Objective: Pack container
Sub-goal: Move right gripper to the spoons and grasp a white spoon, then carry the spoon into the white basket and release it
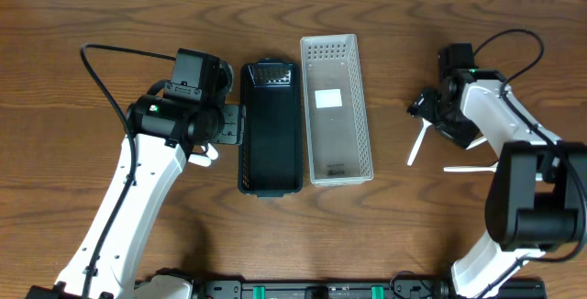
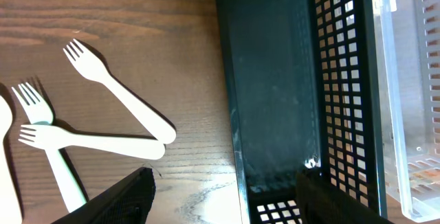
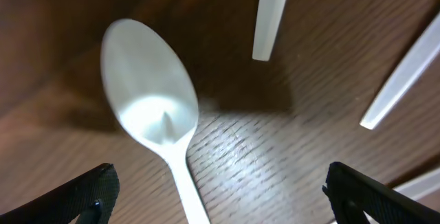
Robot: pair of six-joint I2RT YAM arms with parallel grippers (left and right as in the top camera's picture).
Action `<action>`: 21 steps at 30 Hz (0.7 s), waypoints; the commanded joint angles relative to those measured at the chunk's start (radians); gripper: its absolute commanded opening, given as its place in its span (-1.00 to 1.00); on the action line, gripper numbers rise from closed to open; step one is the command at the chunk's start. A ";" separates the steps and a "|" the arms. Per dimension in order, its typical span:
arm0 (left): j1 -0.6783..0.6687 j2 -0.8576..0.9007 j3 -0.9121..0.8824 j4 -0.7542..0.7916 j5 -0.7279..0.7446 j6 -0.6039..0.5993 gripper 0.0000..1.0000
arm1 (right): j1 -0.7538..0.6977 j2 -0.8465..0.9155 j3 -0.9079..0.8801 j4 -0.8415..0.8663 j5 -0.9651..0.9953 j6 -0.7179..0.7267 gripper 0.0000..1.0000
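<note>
A black mesh container (image 1: 271, 129) lies mid-table, with a clear perforated container (image 1: 337, 111) touching its right side. My left gripper (image 1: 229, 125) is open and empty, high above the black container's left wall (image 2: 237, 114). In the left wrist view, its jaws (image 2: 227, 203) show at the bottom, and three white plastic forks (image 2: 117, 90) lie on the wood to the left. My right gripper (image 1: 424, 106) is open and empty, low over a white plastic spoon (image 3: 155, 114) that lies between its jaws (image 3: 220, 200).
Two more white utensil handles (image 3: 271, 18) (image 3: 405, 73) lie beyond the spoon. In the overhead view, white utensils (image 1: 417, 143) (image 1: 470, 167) lie on the wood beside the right arm. The clear container (image 2: 412, 80) holds a white label.
</note>
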State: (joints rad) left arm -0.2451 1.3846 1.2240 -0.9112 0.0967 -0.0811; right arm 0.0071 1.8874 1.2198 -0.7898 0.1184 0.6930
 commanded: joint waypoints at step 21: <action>-0.003 0.002 0.018 0.015 -0.020 0.005 0.37 | -0.006 0.160 -0.006 0.010 -0.125 -0.089 -0.19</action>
State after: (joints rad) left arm -0.2451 1.3846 1.2240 -0.8936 0.0967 -0.0811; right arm 0.0074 1.9724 1.2465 -0.7731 0.0364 0.6079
